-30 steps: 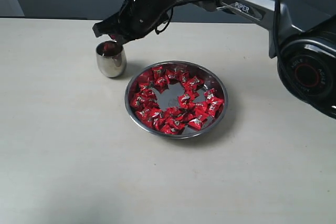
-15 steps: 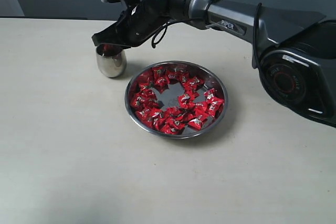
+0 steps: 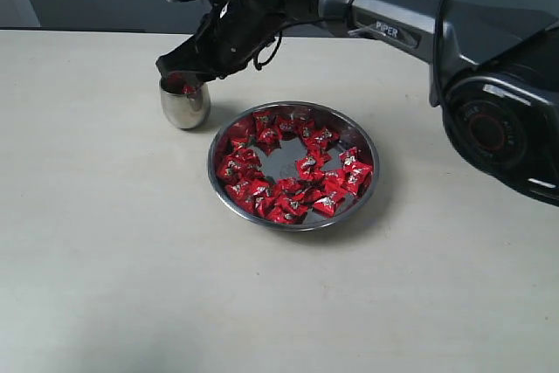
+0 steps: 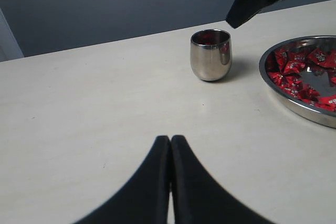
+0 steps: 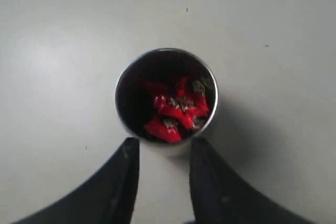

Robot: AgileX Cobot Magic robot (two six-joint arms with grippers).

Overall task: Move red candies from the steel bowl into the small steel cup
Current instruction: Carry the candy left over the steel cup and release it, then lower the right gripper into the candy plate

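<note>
- Newly parted, your right gripper (image 5: 160, 145) hangs empty over the small rounded steel cup (image 3: 184, 106); left gripper (image 4: 170, 141) sits closed.
- Next: fetch another red-wrapped candy (image 3: 325, 205) from the wide shallow steel bowl (image 3: 375, 163).

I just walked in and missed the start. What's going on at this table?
The right gripper hangs open directly above the small steel cup, with nothing between its jaws. A few red candies lie inside the cup, and many more sit in the steel bowl beside it. The left gripper is shut, holds nothing, and is away from both.
</note>
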